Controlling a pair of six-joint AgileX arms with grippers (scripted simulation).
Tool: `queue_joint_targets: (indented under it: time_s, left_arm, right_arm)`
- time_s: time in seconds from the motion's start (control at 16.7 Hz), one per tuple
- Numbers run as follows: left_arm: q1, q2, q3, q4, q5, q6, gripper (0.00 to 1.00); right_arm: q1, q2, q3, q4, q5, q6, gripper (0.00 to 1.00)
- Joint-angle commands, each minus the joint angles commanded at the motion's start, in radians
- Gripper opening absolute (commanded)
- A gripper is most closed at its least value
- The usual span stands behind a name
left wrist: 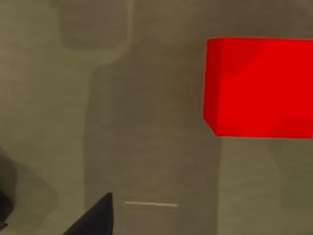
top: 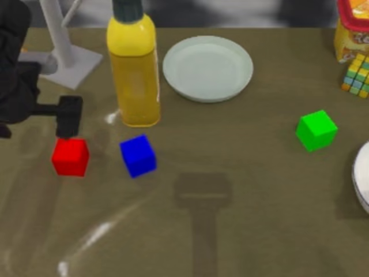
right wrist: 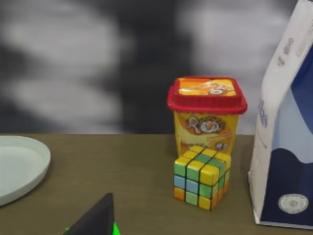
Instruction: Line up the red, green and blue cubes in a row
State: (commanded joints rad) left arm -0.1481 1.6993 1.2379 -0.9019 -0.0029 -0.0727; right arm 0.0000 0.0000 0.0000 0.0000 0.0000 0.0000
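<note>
My left gripper (top: pixel 70 124) hangs at the surface's (top: pixel 259 219) left side, just behind the red cube (top: pixel 70 156); it has hold of nothing, and how wide it stands I cannot tell. On the left wrist view the red cube (left wrist: pixel 259 88) sits flat on the surface, clear of the one dark fingertip (left wrist: pixel 95 220) in sight. The blue cube (top: pixel 138 156) sits just to the red one's right, in front of the yellow oil bottle (top: pixel 134 69). The green cube (top: pixel 316 130) lies well apart on the right side, in front of the puzzle cube (top: pixel 358 75). My right gripper is out of the top view; its wrist camera shows only one fingertip (right wrist: pixel 95 218).
</note>
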Motion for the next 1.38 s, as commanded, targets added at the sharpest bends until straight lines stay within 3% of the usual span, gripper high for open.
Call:
queue_joint_targets:
  time_s: [0.36,0.84,1.38]
  left_arm:
    - [-0.027,0.297,0.263,-0.156,0.003,-0.018,1.0]
    - [-0.024,0.331,0.29,-0.165,0.004,-0.019,1.0]
    - [-0.028,0.461,0.132,0.124,0.006,-0.017,1.0]
  right_arm:
    - [0.0,0.0,0.0,0.0,0.0,0.0,1.0]
    - [0.0,0.0,0.0,0.0,0.0,0.0,1.0]
    - [0.0,0.0,0.0,0.0,0.0,0.0,1.0]
